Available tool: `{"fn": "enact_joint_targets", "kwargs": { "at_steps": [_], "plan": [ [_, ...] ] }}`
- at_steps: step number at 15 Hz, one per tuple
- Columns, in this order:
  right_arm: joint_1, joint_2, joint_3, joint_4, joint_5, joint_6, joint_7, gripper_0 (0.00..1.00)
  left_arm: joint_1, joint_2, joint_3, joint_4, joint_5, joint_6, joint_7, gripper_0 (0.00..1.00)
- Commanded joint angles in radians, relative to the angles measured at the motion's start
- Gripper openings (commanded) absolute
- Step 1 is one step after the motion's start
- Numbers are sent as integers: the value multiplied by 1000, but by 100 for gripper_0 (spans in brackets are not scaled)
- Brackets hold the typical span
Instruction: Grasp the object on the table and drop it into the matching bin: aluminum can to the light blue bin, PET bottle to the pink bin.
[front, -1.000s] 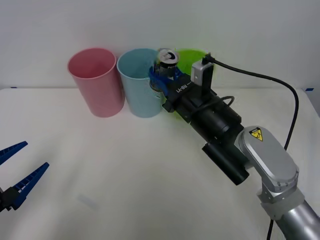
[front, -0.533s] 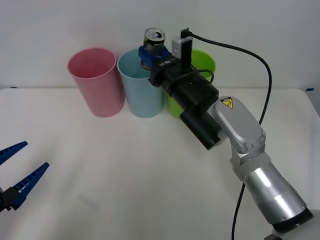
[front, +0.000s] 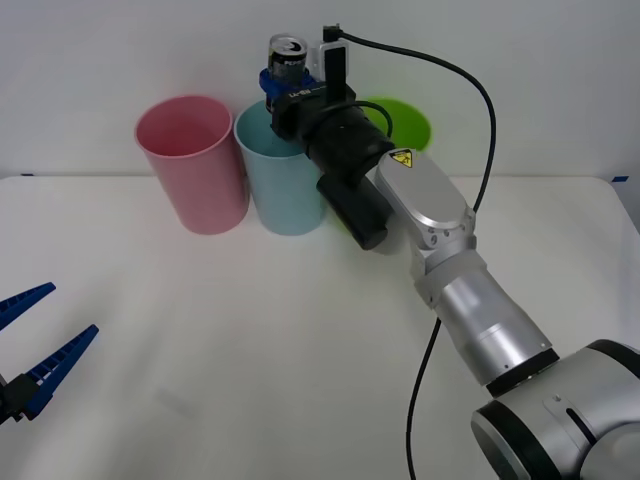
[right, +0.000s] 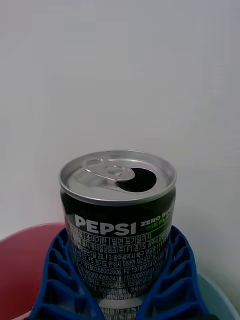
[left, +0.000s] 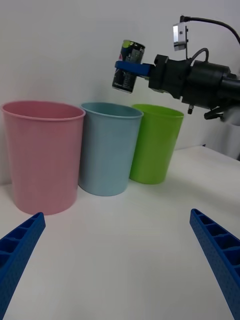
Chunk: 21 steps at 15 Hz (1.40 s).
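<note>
Moved sideways since earlier, right jaws grip aluminum can (front: 286, 55) above light blue bin (front: 283, 185); left jaws open over white table (front: 250, 340).

Aluminum can (front: 286, 56): black label, silver top, tab opening visible, upright, clamped between my right gripper's (front: 278, 82) blue fingers, held in the air above the light blue bin (front: 283, 180). Light blue bin upright near the table's (front: 250, 330) far edge, pink bin (front: 194, 163) just beside it on my left, both open-topped, tapered.
</note>
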Motion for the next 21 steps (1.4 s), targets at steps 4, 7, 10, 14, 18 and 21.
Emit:
{"fn": "enact_joint_targets", "kwargs": {
  "at_steps": [4, 7, 10, 14, 18, 21],
  "plan": [
    [-17, 18, 10, 31, 11, 26, 5, 0, 0, 0, 0, 0, 0, 0, 0, 100],
    [-16, 18, 10, 31, 14, 32, 7, 47, 0, 0, 0, 0, 0, 0, 0, 100],
    [-16, 18, 5, 30, 19, 35, 13, 100, 0, 0, 0, 0, 0, 0, 0, 100],
    [-14, 5, 4, 28, 23, 22, 16, 100, 0, 0, 0, 0, 0, 0, 0, 100],
    [49, -32, 22, -59, 25, 12, 5, 100, 0, 0, 0, 0, 0, 0, 0, 100],
    [142, -97, 77, -200, 23, 10, -13, 100, 0, 0, 0, 0, 0, 0, 0, 100]
  ]
}}
